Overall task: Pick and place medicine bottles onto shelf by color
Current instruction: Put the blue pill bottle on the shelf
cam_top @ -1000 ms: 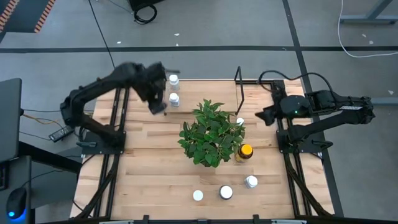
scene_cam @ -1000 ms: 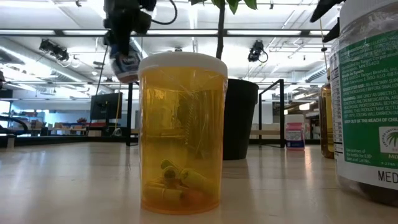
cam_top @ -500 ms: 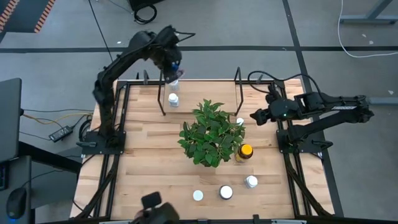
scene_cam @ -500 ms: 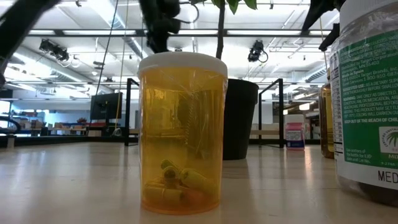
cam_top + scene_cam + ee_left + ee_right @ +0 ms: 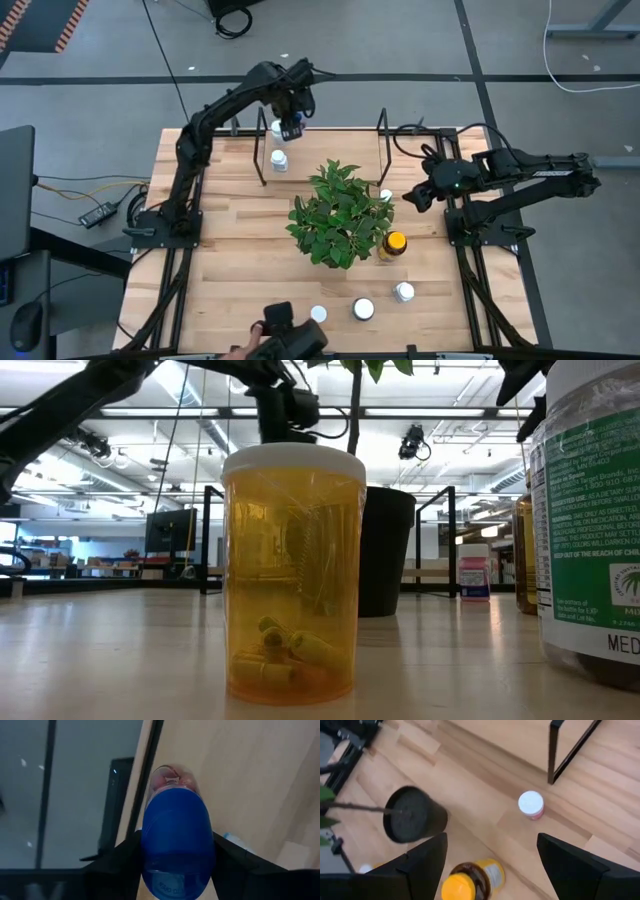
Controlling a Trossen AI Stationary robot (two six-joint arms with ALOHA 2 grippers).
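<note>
My left gripper is at the table's far edge, above the black wire shelf, and is shut on a blue bottle. Two white bottles stand by the shelf's left end. My right gripper hangs open and empty to the right of the potted plant. Below it stand a white-capped bottle and an amber bottle with a yellow cap. Three white-capped bottles stand near the front edge. My left gripper pinches the blue bottle's two opposite sides between its two fingers. The bottle lies along the fingers, its far end sticking out past them. It is lifted clear of the table.
The plant pot stands mid-table. A shelf post rises at the far right. In the low view an amber bottle and a large white bottle stand close to the camera. A person's hand with a dark object is at the near edge.
My left gripper has swung from the shelf's left end toward the table's far edge and to the right, carrying the blue bottle. My right gripper has moved a little toward the plant. A hand with a dark object has come in at the near edge.
</note>
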